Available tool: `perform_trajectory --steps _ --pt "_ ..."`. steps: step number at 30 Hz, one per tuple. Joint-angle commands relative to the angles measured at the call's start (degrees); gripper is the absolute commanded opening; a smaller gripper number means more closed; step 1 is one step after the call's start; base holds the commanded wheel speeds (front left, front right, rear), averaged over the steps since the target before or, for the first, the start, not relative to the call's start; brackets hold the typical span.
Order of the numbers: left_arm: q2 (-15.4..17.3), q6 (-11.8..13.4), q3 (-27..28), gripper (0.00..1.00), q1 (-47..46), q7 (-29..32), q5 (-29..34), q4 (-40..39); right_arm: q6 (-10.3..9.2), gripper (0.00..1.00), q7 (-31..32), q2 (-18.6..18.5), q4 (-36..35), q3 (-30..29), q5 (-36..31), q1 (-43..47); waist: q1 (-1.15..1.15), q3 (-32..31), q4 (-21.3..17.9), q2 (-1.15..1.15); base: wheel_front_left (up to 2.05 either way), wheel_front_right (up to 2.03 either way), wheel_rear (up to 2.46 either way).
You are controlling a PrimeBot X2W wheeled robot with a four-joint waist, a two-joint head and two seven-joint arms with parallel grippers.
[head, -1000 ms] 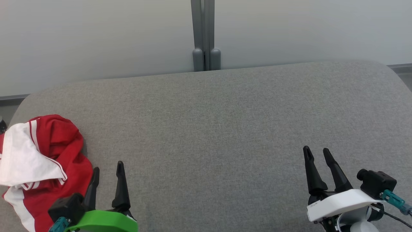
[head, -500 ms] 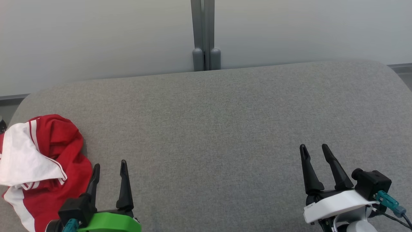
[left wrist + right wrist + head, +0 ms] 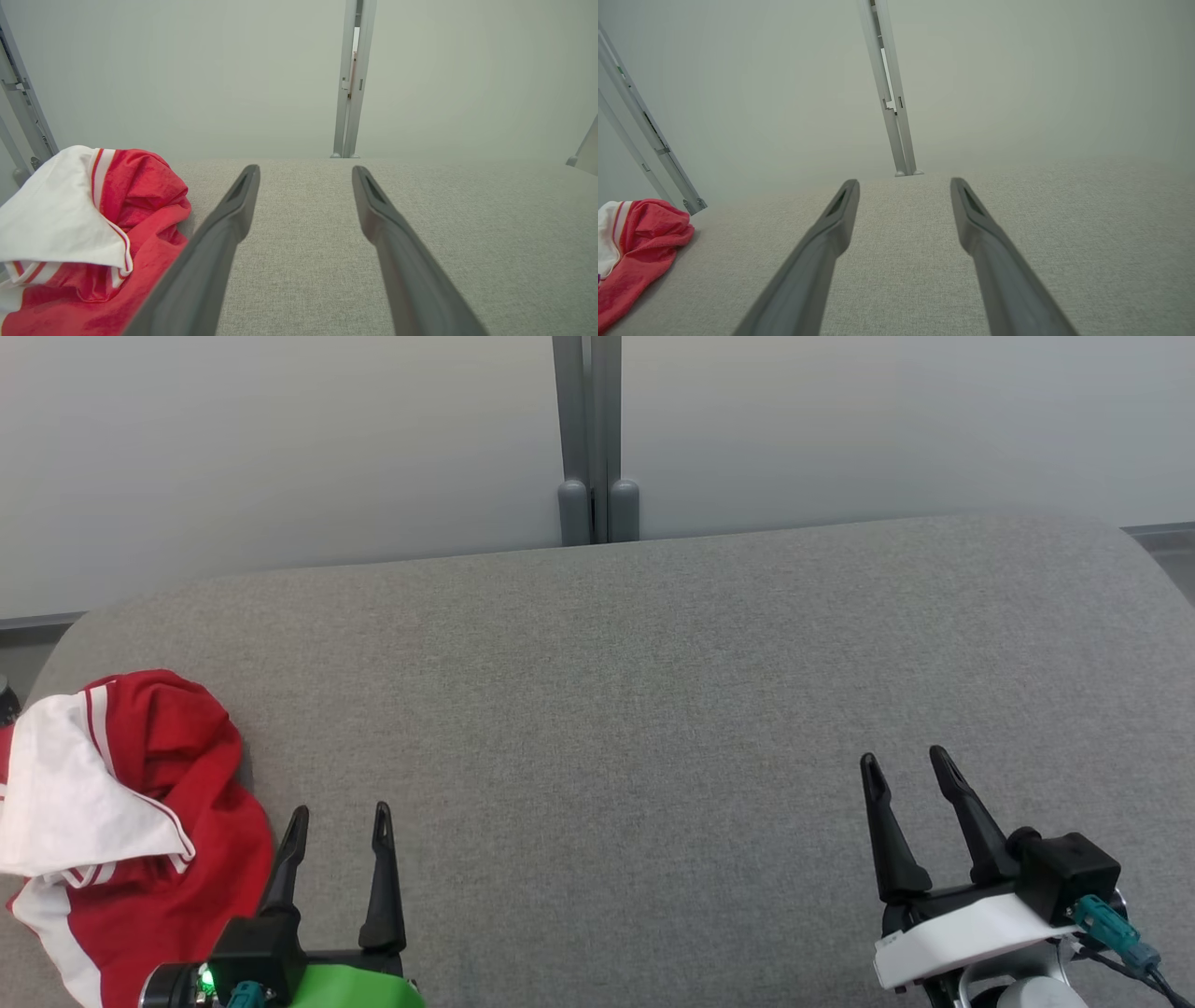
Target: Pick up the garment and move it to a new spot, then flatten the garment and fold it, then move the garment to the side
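Garment point(image 3: 121, 821) lies crumpled at the left edge of the surface point(image 3: 653, 709), unlifted. Left gripper point(image 3: 340, 810) and right gripper point(image 3: 904, 756) both spread, empty. All steps outstanding.

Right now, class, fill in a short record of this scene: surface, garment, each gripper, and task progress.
surface: grey fabric cushion, pale wall behind
garment: red and white, crumpled, at the cushion's left edge
left gripper: jaws open, empty, just right of the garment
right gripper: jaws open, empty, far right, away from the garment
progress: garment not yet picked up
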Motion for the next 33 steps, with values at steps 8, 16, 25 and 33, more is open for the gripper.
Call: perform_trajectory --steps 8,16,25,33 --pt "0.0 -0.3 -0.6 1.0 1.2 -1.2 3.9 -0.1 0.15 1.0 -1.2 0.0 -1.2 -0.1 -4.5 1.1 0.0 -0.1 0.2 0.0 0.0 0.0 0.0" --pt "-0.2 -0.1 -0.5 1.0 1.7 -2.1 7.3 0.1 0.1 1.0 -1.9 0.1 -1.7 0.2 -7.8 1.6 0.0 -0.1 0.5 0.0 0.0 0.0 0.0" --pt "-0.9 -0.9 2.0 1.0 2.2 -2.4 5.5 0.5 0.1 1.0 -2.2 0.2 -1.9 -0.3 -9.5 2.0 0.0 -0.4 0.5 0.0 0.0 0.0 0.0" --pt "-1.2 -2.5 3.4 1.0 2.1 -2.4 6.2 1.1 0.1 1.0 -2.2 0.2 -1.4 -0.3 -8.9 2.1 0.0 -0.5 0.5 0.0 0.0 0.0 0.0"
